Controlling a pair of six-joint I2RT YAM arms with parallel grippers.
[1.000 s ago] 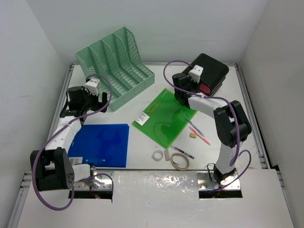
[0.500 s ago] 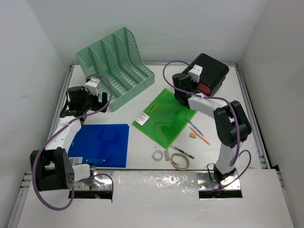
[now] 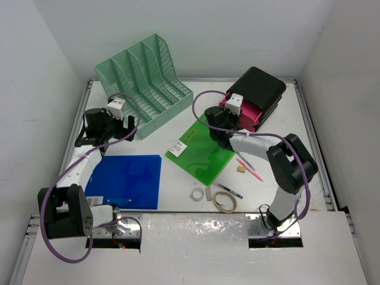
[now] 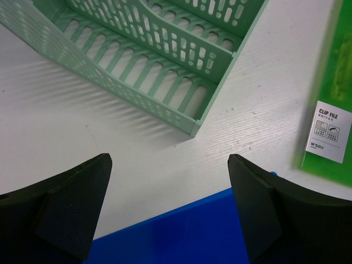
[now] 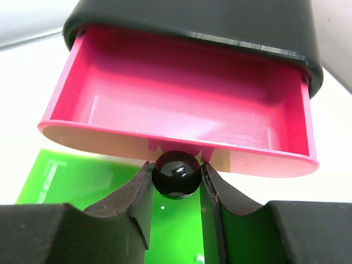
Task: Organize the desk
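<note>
Counter [image 3: 176, 189] was spread white and railed beneath both arms, and it was judged far from tidy, with loose things lying on it. The step in hand was taken to be the drawing-out of the pink drawer [image 5: 181, 104], so that small items could be stowed inside.

The right gripper [image 5: 176, 170] was closed narrowly on the drawer's black ball knob [image 5: 176, 174], which was pinched between the two pads. The drawer was already partly out of the black case [image 5: 192, 22] just beyond and above the gripper, and it looked empty. The green folder [image 5: 66, 181] lay directly below the gripper.

For the pull to be done well, the knob would have to be kept centred between the pads. The gripper should be drawn straight back along the drawer's line and kept level, so that the round knob is not let slip. The light case might be dragged along, so a slow pull was thought wise. The pens [image 3: 248, 167] and tape roll [image 3: 224, 202] lay behind the gripper, towards the arm's base.

The left gripper [image 4: 169, 159] was held wide and empty above bare counter. A corner of the green rack [image 4: 165, 55] stood just ahead of it, and the blue folder [image 4: 181, 231] lay under its near side.
</note>
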